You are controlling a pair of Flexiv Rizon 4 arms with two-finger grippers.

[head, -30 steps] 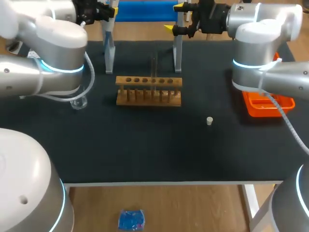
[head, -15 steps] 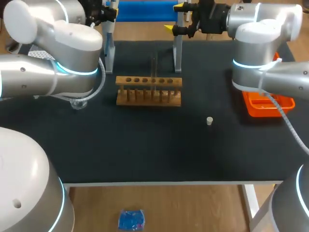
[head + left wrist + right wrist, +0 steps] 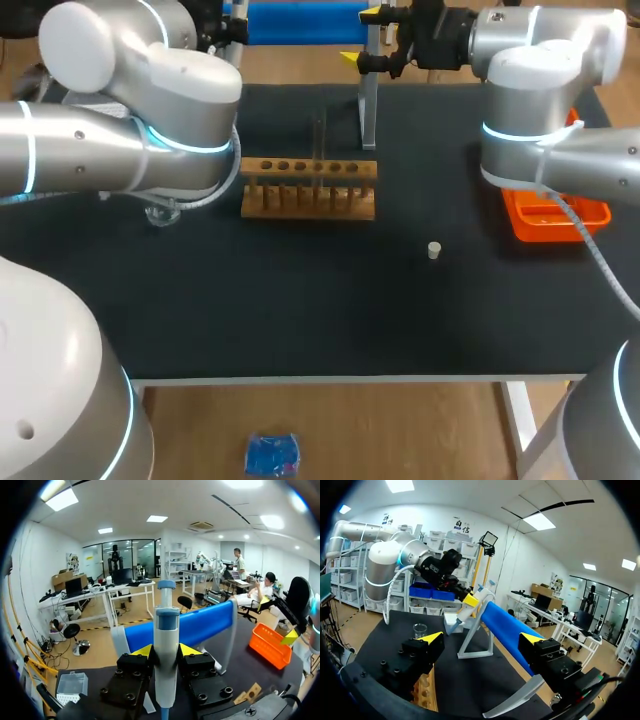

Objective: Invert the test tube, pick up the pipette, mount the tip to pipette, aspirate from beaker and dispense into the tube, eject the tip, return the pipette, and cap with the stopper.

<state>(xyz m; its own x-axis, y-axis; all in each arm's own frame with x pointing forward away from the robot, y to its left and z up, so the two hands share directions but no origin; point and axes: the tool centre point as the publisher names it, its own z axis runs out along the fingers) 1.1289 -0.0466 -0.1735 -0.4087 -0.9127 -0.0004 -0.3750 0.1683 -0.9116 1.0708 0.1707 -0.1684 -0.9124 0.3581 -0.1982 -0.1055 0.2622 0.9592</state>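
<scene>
The left gripper (image 3: 166, 651) is clamped on the pipette (image 3: 166, 625), a yellow tip pressed to each side of its white body, with the blue-banded top rising ahead of the fingers; in the head view this gripper sits at the table's far edge, by the left end of the blue stand (image 3: 300, 20); from the left wrist view the stand's blue bar runs just behind the pipette; the right gripper (image 3: 482, 639) is apart, its two yellow tips standing wide with the stand's bar and one clear leg showing between them, and nothing touched; it hangs at the far edge near the stand's right leg, and from its own view the left gripper and the held pipette are seen ahead, across the stand; the wooden rack (image 3: 308, 188) stands in the middle of the black table (image 3: 300, 300), in front of the stand, and the test tube (image 3: 320, 145) stands upright in one of its holes, right of centre; the beaker (image 3: 162, 211) sits to the rack's left, partly hidden under the left arm's elbow; the small pale stopper (image 3: 434, 250) lies alone on the table, nearer than the rack and to its right, well apart from both grippers; the orange tray (image 3: 555, 218) rests at the table's right edge, partly behind the right arm
</scene>
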